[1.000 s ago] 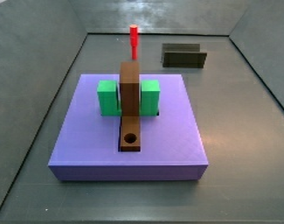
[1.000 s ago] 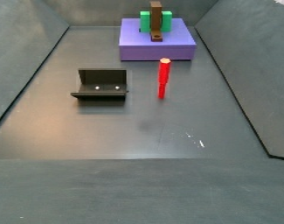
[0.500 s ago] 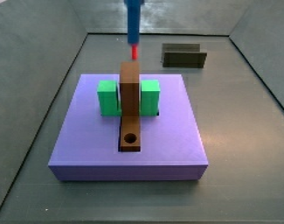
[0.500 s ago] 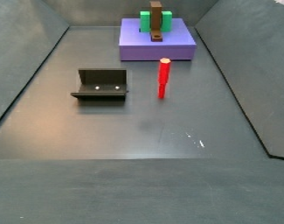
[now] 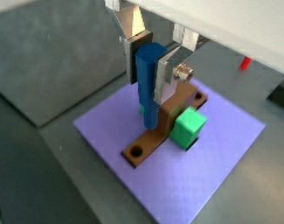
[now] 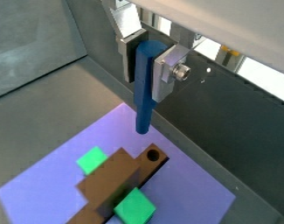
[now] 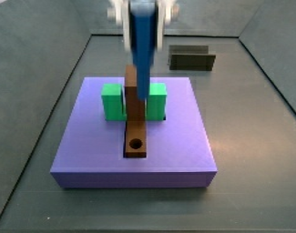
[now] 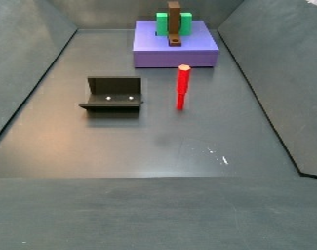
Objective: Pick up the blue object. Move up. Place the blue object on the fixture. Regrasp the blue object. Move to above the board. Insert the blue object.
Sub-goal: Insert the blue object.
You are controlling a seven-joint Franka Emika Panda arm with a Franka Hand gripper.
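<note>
My gripper (image 5: 148, 77) is shut on the blue object (image 5: 147, 83), a slim upright peg that hangs down between the silver fingers in both wrist views (image 6: 144, 87). In a side view the blue object (image 7: 140, 45) hangs from the blurred gripper (image 7: 140, 16) above the board (image 7: 175, 150). Its lower end is over the brown strip (image 7: 136, 114), well above the round hole (image 7: 137, 144). The board (image 6: 51, 179) and the hole (image 6: 152, 156) lie below the peg tip. The fixture (image 7: 191, 58) stands behind the board, apart from the gripper.
Two green blocks (image 7: 112, 102) (image 7: 155, 102) flank the brown strip. A thin red upright peg (image 8: 183, 88) stands on the floor behind the board (image 8: 154, 57), beside the fixture (image 8: 112, 94). Grey walls ring the floor.
The gripper has come down into the side view with the blue object, which now reaches lower over the board and hides the red peg there.
</note>
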